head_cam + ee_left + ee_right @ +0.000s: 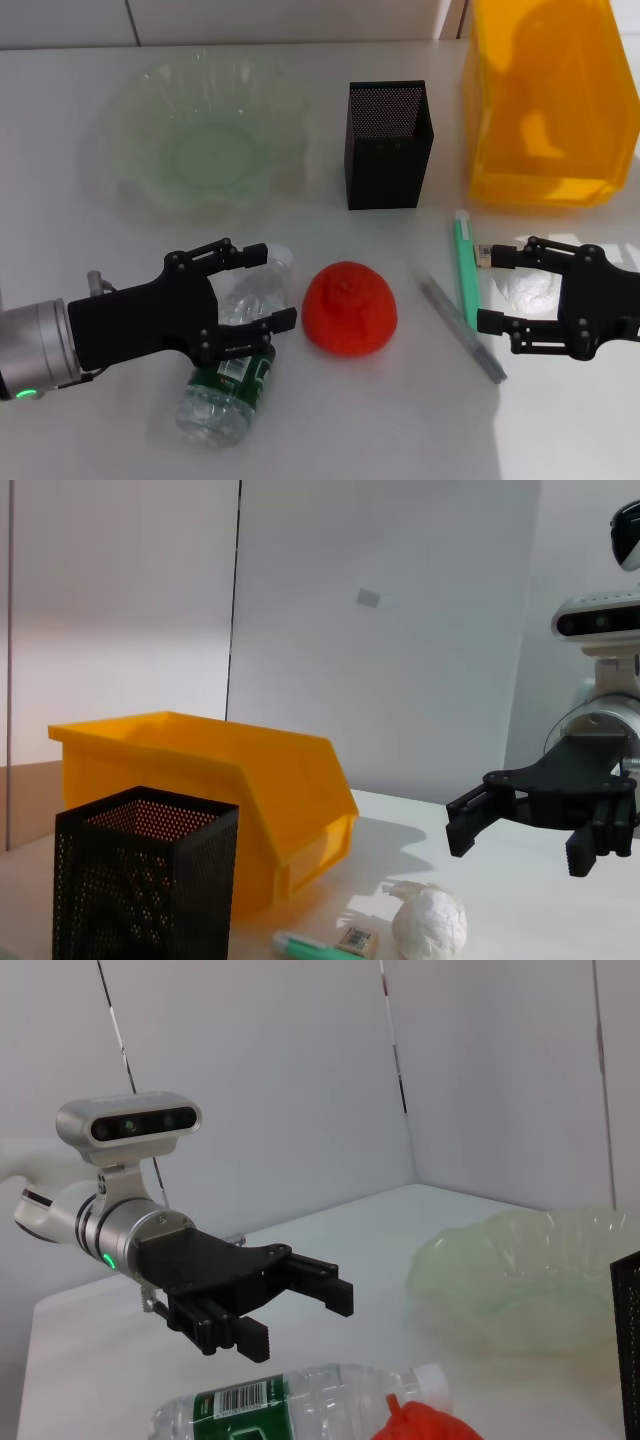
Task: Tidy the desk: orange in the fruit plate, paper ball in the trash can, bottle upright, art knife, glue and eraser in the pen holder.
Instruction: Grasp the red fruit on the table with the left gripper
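A clear bottle (232, 378) with a green label lies on its side at the front left. My left gripper (277, 288) hovers open just above its neck end, and the right wrist view shows that gripper (300, 1320) clear of the bottle (290, 1408). The orange (348, 308) sits in the middle. The white paper ball (530, 292) lies on the right, and my right gripper (488, 288) hangs open above it, apart from it in the left wrist view (520, 850). The green glue (466, 270), grey art knife (462, 330) and small eraser (483, 254) lie left of the ball.
The green glass fruit plate (140, 150) stands at the back left. The black mesh pen holder (388, 143) is at the back centre. The yellow trash can (545, 110) is at the back right. The orange lies close beside the bottle.
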Robot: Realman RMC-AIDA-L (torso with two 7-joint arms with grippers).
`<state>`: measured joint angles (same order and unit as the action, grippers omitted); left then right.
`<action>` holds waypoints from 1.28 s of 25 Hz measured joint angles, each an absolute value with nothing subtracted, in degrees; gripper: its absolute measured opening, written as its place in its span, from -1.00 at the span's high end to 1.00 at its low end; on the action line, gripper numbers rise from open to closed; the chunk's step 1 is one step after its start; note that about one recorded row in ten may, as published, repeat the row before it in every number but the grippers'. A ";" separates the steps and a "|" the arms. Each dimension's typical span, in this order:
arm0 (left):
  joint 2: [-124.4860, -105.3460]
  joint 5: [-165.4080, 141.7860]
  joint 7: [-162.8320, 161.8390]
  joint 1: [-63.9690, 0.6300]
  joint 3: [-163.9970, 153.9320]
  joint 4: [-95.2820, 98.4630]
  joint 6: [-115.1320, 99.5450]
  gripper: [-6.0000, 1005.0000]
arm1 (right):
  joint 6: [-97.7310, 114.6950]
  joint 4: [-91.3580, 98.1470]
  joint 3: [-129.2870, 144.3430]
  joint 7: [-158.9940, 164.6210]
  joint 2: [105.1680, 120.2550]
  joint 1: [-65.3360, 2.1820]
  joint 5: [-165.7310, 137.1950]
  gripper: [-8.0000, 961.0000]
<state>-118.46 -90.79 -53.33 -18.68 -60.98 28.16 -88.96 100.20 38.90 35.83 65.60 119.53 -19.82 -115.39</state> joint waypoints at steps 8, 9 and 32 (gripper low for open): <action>-118.76 -90.79 -52.67 -19.37 -61.09 27.97 -88.83 -0.58 | 100.37 39.12 35.44 65.37 119.39 -19.53 -115.40 -0.72; -118.82 -90.76 -52.47 -19.65 -61.08 27.83 -88.82 -0.58 | 100.55 39.22 35.35 65.32 119.36 -19.49 -115.39 -0.72; -119.30 -90.13 -41.53 -35.21 -64.41 8.21 -74.62 -0.57 | 102.79 40.43 35.25 64.45 119.36 -18.19 -110.74 -0.72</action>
<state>-119.30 -90.13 -41.53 -35.21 -64.41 8.21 -74.62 102.79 40.43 35.25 64.45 119.36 -18.19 -110.74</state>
